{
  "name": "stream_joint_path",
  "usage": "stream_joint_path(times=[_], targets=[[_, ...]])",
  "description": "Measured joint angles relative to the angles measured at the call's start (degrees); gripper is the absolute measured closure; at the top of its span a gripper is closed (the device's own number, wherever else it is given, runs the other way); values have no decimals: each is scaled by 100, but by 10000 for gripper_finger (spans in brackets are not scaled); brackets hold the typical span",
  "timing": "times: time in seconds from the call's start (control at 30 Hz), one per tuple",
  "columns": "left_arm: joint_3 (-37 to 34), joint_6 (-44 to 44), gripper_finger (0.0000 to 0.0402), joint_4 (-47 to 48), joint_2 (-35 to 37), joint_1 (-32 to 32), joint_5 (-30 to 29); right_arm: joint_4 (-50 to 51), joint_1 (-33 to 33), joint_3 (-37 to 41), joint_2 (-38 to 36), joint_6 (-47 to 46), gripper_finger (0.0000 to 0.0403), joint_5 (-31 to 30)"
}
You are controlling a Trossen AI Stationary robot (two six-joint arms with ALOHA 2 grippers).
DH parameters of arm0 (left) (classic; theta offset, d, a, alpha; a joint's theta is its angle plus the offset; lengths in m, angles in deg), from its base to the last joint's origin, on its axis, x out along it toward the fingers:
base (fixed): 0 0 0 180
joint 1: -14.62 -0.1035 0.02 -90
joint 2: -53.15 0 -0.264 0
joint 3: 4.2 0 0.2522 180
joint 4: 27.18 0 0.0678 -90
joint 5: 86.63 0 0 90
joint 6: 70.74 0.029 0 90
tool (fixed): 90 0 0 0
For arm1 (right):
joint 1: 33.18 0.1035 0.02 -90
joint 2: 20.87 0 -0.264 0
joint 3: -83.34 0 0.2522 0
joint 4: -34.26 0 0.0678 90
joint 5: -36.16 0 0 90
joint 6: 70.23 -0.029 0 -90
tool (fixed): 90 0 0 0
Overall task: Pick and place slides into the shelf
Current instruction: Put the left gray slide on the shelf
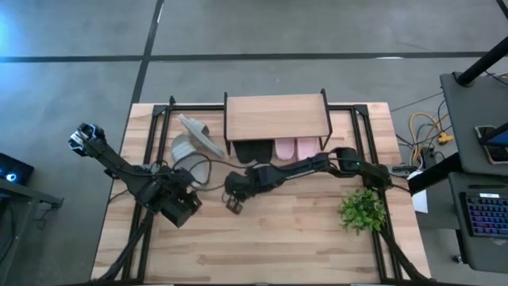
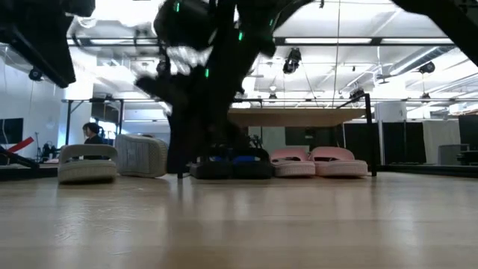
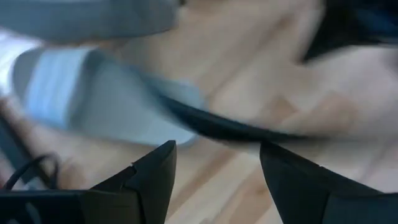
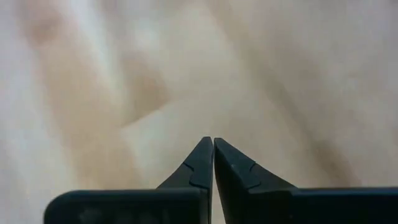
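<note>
The right gripper (image 1: 233,204) is hanging over the table (image 1: 278,238), fingers pressed together and holding nothing. The left gripper (image 3: 214,180) is sitting with fingers apart near two grey slides (image 1: 194,139). Black and pink slides (image 1: 296,148) are lying under the shelf (image 1: 276,117).

lab/open workspace | concrete floor (image 1: 262,28) | ceiling strip lights (image 2: 328,41) | keyboard (image 1: 484,214) on side desk

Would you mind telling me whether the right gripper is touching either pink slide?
Apart. The high view shows the right gripper out on bare table, in front of the shelf, clear of the pink slides beneath it.
</note>
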Motion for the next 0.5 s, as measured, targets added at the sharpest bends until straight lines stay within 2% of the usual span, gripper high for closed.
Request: stream_joint_path(times=[0.13,0.23,0.33,0.5], targets=[[0,-823,185,727,-15,-2,224,61,185,0,-530,339,394,-172],[20,-935,185,1245,-20,-32,478,101,292,46,-1115,737,394,-543],[192,-539,185,1809,-17,-218,715,240,368,208,-1771,1123,394,-949],[247,586,185,1649,-11,-594,929,879,488,465,-2724,1454,370,-1662]])
